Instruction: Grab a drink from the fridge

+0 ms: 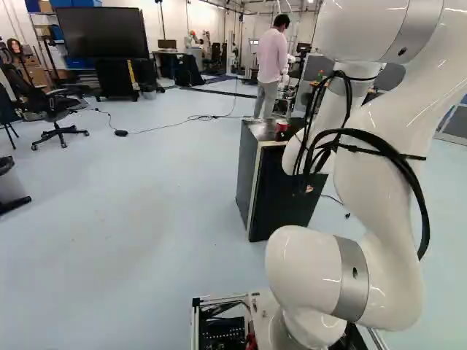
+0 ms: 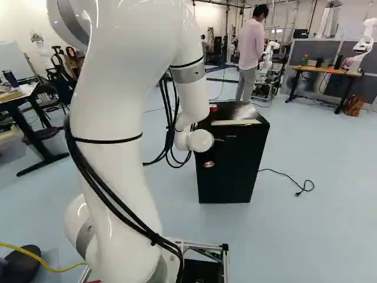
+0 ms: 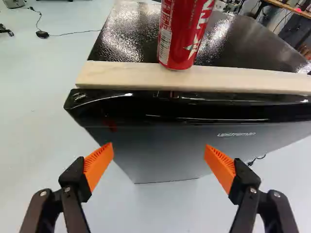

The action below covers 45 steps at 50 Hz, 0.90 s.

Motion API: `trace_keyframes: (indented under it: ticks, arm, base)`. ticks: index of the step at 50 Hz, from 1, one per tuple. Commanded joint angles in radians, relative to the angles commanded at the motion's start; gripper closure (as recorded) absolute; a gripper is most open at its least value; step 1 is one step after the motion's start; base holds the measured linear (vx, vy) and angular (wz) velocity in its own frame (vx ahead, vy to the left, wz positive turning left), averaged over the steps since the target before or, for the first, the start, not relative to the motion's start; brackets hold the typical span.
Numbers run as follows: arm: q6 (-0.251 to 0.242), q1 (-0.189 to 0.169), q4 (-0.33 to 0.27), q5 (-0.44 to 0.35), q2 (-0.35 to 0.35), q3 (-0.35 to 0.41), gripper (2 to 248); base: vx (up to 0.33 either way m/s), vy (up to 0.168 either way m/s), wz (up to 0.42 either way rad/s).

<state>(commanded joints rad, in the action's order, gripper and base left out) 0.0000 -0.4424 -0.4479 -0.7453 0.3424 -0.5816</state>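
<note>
Two orange-padded fingers [image 3: 98,166] of the gripper [image 2: 218,140] are held wide apart in front of the fridge [image 2: 228,171], with its dark front seen between and beyond them. One red can [image 3: 183,34] is placed upright on top of the fridge, at its front edge, where the can's foot is seen overlapping one pale wooden strip [image 3: 228,80]. The strip is laid along that edge, behind the glossy top of the fridge's front. In the right base view, part of the fridge's front is hidden by the one white arm [image 2: 135,118].

On the floor beside the fridge, one black cable [image 2: 288,175] is ended by a plug [image 2: 298,194]. At the left of the left base view, one office chair [image 1: 55,109] and one waste bin [image 1: 10,188] can be seen, with one large screen [image 1: 102,33] farther back. At the right of the right base view, one wooden-topped table [image 2: 324,70] is set, with another robot [image 2: 365,44] by its end.

The inside of the fridge is hidden by its front, so its contents cannot be told.
</note>
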Motion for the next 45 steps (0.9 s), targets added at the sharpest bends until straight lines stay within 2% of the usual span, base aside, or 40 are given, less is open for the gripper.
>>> trace_keyframes:
  ticks: [12, 22, 32, 45]
  arm:
    - [0.0, -0.018, 0.0, -0.007, -0.046, 0.058, 3]
    - [0.0, -0.034, 0.0, -0.043, -0.085, 0.108, 3]
    - [0.0, -0.047, 0.0, -0.118, -0.12, 0.15, 3]
    - [0.0, -0.049, 0.0, -0.248, -0.128, 0.16, 3]
  base:
    - [0.0, 0.0, 0.0]
    - [0.0, 0.0, 0.0]
    - [0.0, 0.0, 0.0]
    - [0.0, 0.0, 0.0]
